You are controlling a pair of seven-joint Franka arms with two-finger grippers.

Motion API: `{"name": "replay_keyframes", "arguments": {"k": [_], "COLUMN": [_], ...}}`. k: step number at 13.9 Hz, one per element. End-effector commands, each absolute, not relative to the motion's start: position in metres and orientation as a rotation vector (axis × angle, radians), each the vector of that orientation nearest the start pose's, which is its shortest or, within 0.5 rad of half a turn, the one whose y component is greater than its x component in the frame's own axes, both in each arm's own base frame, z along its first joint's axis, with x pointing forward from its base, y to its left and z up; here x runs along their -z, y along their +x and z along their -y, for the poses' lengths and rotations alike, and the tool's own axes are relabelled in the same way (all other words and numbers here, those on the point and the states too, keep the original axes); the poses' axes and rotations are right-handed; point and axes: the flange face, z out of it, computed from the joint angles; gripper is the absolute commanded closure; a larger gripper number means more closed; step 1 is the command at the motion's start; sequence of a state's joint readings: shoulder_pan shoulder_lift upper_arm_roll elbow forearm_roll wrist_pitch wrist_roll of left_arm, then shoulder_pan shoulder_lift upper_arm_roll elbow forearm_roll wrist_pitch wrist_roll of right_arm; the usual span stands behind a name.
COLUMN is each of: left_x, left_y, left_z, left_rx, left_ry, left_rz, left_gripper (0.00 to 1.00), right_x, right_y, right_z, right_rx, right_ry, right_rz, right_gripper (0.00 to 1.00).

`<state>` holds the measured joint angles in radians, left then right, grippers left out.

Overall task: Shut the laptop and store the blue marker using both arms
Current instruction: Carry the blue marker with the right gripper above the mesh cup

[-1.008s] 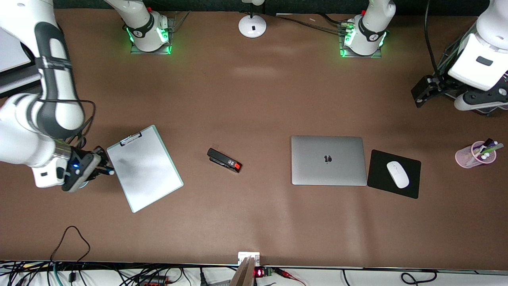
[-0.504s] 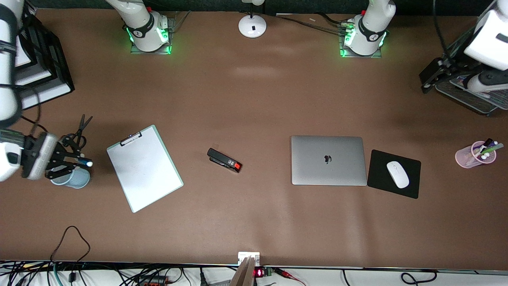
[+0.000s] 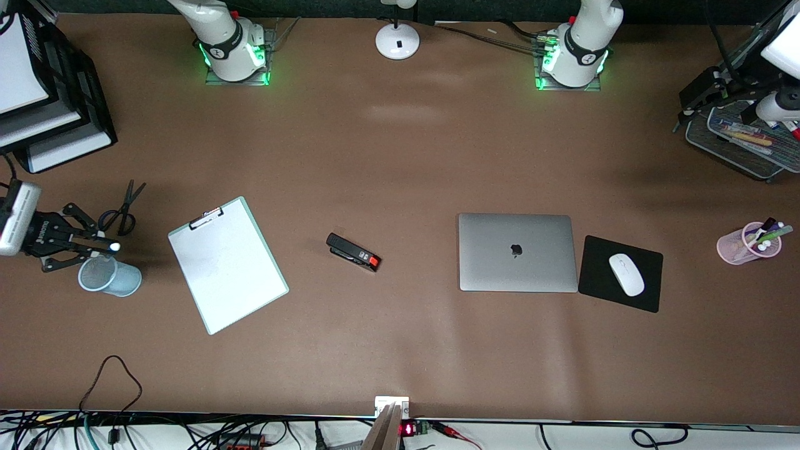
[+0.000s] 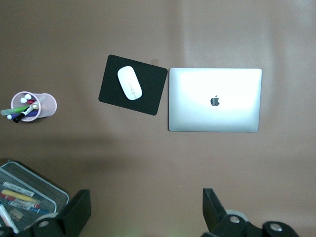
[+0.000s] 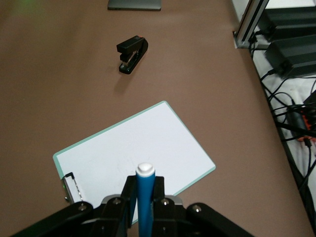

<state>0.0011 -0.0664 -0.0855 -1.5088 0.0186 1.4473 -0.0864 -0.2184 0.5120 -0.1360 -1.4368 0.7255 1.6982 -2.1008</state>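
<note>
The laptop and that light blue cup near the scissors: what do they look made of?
The laptop looks like brushed metal, probably aluminium: matte silver-grey lid with a soft sheen and a dark logo. The cup seems to be fine wire mesh, painted pale blue: a grid shows inside its mouth, though plastic can't be ruled out.

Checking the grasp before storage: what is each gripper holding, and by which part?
Right gripper holds the blue marker by its barrel, below the white end. Left gripper is open, holding nothing.
</note>
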Motion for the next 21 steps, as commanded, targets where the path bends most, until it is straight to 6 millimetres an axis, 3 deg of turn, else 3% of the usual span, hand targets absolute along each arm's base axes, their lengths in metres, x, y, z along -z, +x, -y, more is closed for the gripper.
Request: {"name": "replay_keyframes", "arguments": {"k": [1, 5, 11, 15, 21], "left_x": [-0.669, -0.662, -0.66, -0.658, -0.657], "left_y": [0.494, 0.493, 0.497, 0.497, 0.498], "left_z": [0.036, 0.032, 0.035, 0.046, 0.046], "left_rx": [0.048, 0.029, 0.026, 0.021, 0.018], "left_ry": [-3.143, -3.142, -3.138, -3.135, -3.121], "left_rz": [-0.048, -0.038, -0.038, -0.054, -0.055], "left_gripper": [0.0, 0.0, 0.0, 0.0, 0.0], "right_x": [-0.382, -0.379, -0.344, -0.325, -0.283], "right_y": [0.668, 0.67, 0.666, 0.676, 0.663], "right_z": [0.186, 0.208, 0.238, 0.246, 0.271], "right_rx": [0.812, 0.838, 0.847, 0.91, 0.889], "right_ry": [-1.792, -1.801, -1.822, -1.813, -1.84], "right_rz": [1.841, 1.86, 1.826, 1.822, 1.736], "right_gripper": [0.9, 0.9, 0.9, 0.9, 0.9]}}
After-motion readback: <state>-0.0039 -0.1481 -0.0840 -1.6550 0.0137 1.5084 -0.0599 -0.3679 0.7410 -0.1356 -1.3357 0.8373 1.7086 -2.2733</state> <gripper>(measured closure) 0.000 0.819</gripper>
